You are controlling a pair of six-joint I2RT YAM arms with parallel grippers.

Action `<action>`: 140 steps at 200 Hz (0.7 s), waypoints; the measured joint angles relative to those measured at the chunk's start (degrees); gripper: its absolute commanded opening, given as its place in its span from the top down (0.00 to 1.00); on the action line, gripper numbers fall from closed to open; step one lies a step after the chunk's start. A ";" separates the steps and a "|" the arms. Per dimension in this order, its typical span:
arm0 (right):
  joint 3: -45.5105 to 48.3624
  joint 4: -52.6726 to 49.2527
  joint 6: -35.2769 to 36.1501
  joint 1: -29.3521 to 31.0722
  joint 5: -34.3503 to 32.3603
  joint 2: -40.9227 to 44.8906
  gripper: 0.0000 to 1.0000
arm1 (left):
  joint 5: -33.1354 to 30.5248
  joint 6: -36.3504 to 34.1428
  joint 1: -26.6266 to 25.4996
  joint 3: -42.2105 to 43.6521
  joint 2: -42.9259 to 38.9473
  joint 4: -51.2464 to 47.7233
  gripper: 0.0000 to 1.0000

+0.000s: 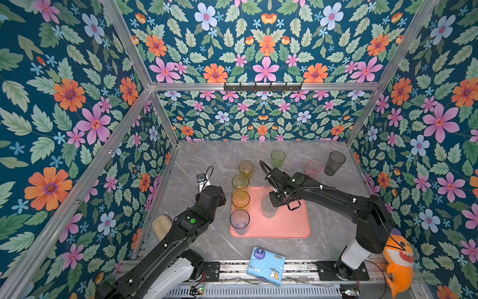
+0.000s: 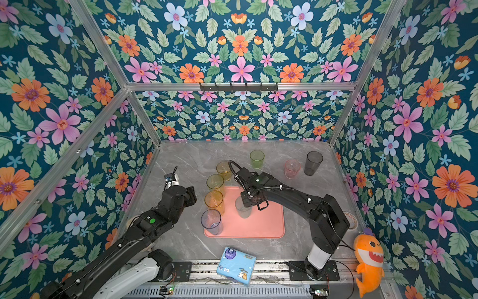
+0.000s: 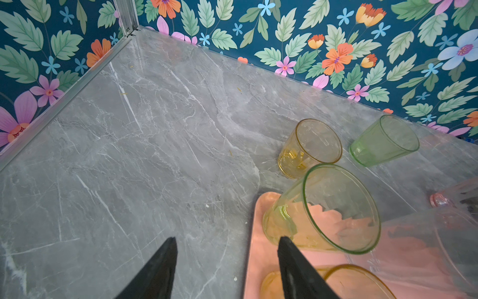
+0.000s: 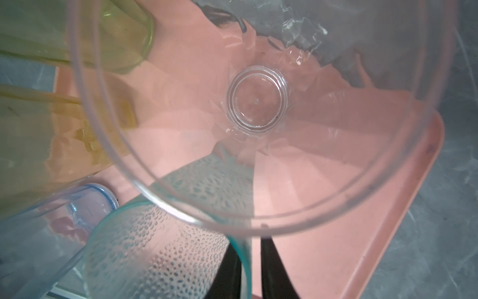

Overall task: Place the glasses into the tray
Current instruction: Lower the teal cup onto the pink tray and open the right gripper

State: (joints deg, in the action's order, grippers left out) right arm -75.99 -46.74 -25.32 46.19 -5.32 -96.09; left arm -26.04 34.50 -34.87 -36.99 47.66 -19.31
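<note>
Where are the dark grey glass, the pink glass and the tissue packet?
dark grey glass (image 1: 332,168): in a top view, on its side wall.
pink glass (image 1: 312,173): in a top view, on its side wall.
tissue packet (image 1: 266,269): in a top view, on its blue top face.

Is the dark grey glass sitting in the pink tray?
No, the dark grey glass stands on the table, apart from the tray.

Your left arm (image 1: 178,233) extends forward from the near edge on the left side, with its wrist tipped downward. Your left tool (image 3: 227,239) points down with its two fingers spread well apart. Your right arm (image 1: 336,196) stretches from the right toward the middle, forearm nearly level. Your right tool (image 4: 249,243) points down, fingers almost together; you cannot tell whether they pinch.
</note>
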 measured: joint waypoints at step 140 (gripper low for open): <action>-1.29 -1.36 -0.63 0.37 -1.25 2.80 0.81 | 0.00 0.04 0.00 0.33 -0.09 -0.02 0.35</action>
State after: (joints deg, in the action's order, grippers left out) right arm -77.28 -48.10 -25.96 46.57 -6.57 -93.30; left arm -26.04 34.54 -34.87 -36.67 47.57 -19.33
